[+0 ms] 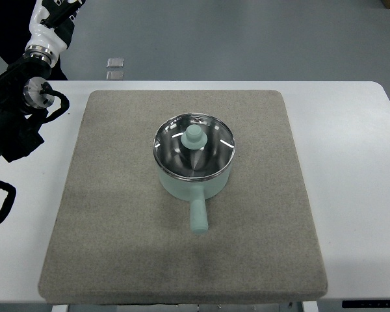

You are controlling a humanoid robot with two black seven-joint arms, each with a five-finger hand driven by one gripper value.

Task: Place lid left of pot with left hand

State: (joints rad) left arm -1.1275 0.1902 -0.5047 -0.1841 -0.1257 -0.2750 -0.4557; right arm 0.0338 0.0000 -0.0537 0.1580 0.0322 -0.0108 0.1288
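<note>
Nearest the camera lies a grey felt mat covering most of a white table. At far left, the robot's left arm enters, black with cabling; its white hand reaches the top edge, partly cut off, so whether its fingers are apart or curled cannot be told. At the mat's centre stands a mint-green pot, handle toward the camera. Its glass lid with a green knob sits on it.
</note>
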